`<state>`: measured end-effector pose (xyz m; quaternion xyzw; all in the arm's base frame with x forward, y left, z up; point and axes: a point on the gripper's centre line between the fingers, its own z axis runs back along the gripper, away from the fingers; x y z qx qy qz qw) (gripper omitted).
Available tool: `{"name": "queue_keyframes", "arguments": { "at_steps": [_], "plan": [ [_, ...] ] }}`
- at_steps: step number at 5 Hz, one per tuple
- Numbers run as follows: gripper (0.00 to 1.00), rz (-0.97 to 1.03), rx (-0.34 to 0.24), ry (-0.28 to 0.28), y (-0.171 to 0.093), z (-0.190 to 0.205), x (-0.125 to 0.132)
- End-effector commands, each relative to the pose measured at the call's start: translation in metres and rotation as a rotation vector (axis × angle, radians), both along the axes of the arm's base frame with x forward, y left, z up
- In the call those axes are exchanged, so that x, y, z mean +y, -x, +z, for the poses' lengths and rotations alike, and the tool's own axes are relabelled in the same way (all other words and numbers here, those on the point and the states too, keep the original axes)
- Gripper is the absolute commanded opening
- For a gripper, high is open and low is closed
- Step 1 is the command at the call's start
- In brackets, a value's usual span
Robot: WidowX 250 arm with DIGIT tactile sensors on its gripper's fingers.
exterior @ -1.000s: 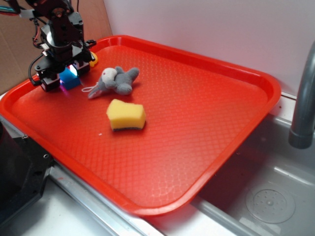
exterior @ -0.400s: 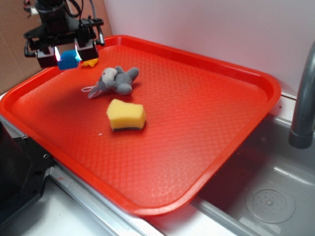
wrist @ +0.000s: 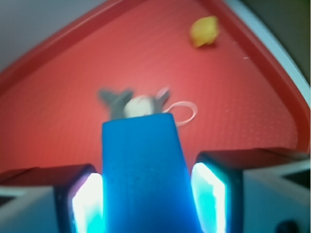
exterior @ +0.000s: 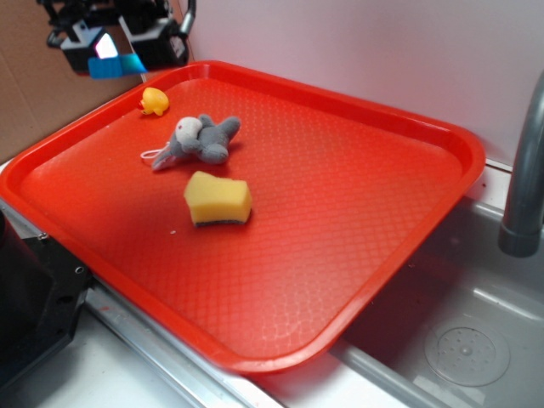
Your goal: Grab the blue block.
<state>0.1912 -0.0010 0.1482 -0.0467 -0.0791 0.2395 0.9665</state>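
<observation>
The gripper (exterior: 119, 53) is holding the blue block (exterior: 117, 66) clamped between both fingers (wrist: 211, 194), one pad against each side, hanging clear above the red tray's (exterior: 357, 221) far left corner.

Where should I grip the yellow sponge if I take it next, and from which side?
The gripper is shut on the blue block, so release that first. Then come straight down on the yellow sponge, which lies flat on the red tray, clear of the grey plush toy. Close across its shorter width, mid-length.
</observation>
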Motion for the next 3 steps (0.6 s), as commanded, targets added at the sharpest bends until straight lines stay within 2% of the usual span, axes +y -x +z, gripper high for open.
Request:
{"name": "queue_keyframes", "arguments": {
  "at_steps": [1, 2, 3],
  "plan": [
    [0.00, -0.300, 0.051, 0.064, 0.024, 0.045, -0.013],
    [0.00, -0.319, 0.048, 0.057, 0.030, 0.052, -0.015],
    [0.00, -0.269, 0.014, 0.010, 0.025, 0.054, -0.003]
  ]
}}
